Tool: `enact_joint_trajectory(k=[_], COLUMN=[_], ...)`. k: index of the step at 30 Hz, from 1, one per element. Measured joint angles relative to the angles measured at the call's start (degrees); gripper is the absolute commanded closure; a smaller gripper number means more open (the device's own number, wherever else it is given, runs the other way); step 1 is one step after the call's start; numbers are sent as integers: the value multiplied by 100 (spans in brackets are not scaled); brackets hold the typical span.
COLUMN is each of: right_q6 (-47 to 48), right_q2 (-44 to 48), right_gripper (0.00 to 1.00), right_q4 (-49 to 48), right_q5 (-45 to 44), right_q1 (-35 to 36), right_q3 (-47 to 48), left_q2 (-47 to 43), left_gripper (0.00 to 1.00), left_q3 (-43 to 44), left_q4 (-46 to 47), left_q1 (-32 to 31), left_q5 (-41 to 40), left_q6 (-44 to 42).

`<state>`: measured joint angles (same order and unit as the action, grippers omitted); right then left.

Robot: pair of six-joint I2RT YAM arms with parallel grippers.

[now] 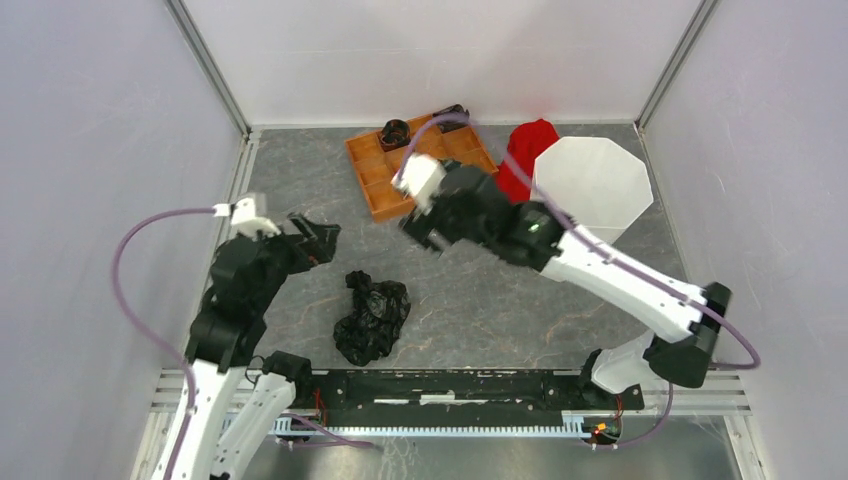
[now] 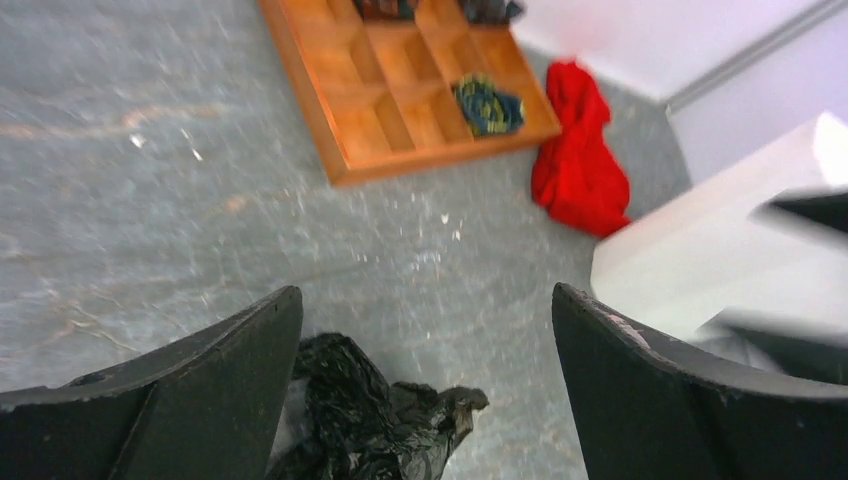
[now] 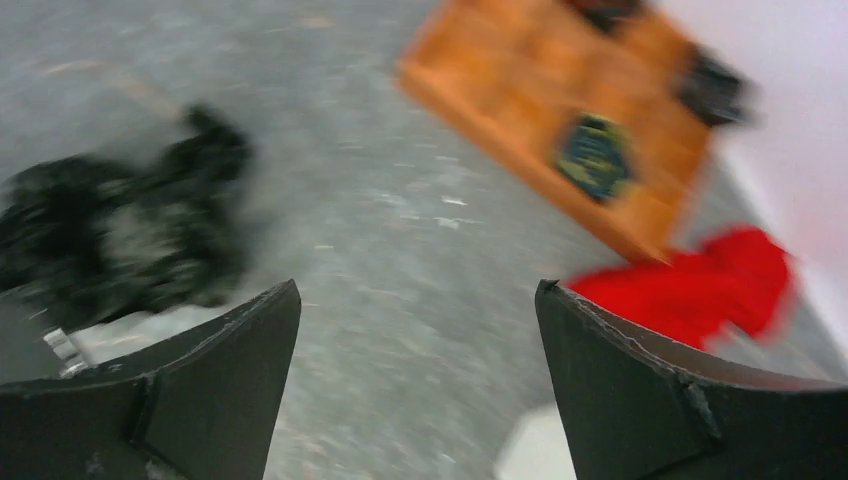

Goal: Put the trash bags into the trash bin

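Note:
The black trash bag point(image 1: 372, 318) lies crumpled on the grey table, front centre. The white trash bin point(image 1: 592, 187) stands upright at the back right, with nothing showing inside it. My left gripper point(image 1: 318, 240) is open and empty, up and to the left of the bag. In the left wrist view the bag point(image 2: 370, 420) lies low between the open fingers point(image 2: 425, 292), nearer the left one. My right gripper point(image 1: 425, 232) is open and empty over the table's middle, by the tray. In the blurred right wrist view point(image 3: 417, 285) the bag point(image 3: 120, 235) lies off to the left.
An orange-brown compartment tray point(image 1: 385, 185) with a few small dark bundles lies at the back centre. A red cloth point(image 1: 525, 150) lies between it and the bin. Walls close in left, right and back. A blurred white shape point(image 2: 700, 260) fills the right of the left wrist view.

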<state>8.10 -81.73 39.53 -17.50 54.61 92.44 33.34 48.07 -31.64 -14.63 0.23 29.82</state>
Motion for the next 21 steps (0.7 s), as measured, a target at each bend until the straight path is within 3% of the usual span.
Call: enact_joint_trajectory(k=[4,9,14,16,18,19,21], right_q6=[-81,-328,-503,-592,-750,-841,-1008], right_q2=[-212,-269,-654,-839,-1067,-1209,-1512], right_gripper=[4,4,6,11,22,40,65], right_q4=[-892,-2114,-3097,-3547,-4022,-4275,-4614], right_q5=[1241,2605,3244,3484,3744,3856,3954], right_q1=[507,457,269,155,72,44,46], right_q3=[-1224,-2927,-3305,-3338,-3344,-3344,-3331], left_q2=[-726,-1088,-942,-804,-734,-734,-761], left_gripper=[0,0,0,0,0,0,0], left_q3=[175,319,319,306,260,203,103], left_q4=[-175,-365,-505,-518,-511,-511,-514], left_q1=[-2,-2,-2,-2,-2,-2,-2], left_q5=[-632,-1226,-1285,-1237,-1202,-1187,-1152], left_q6=[20,94,105,107,107,107,107])
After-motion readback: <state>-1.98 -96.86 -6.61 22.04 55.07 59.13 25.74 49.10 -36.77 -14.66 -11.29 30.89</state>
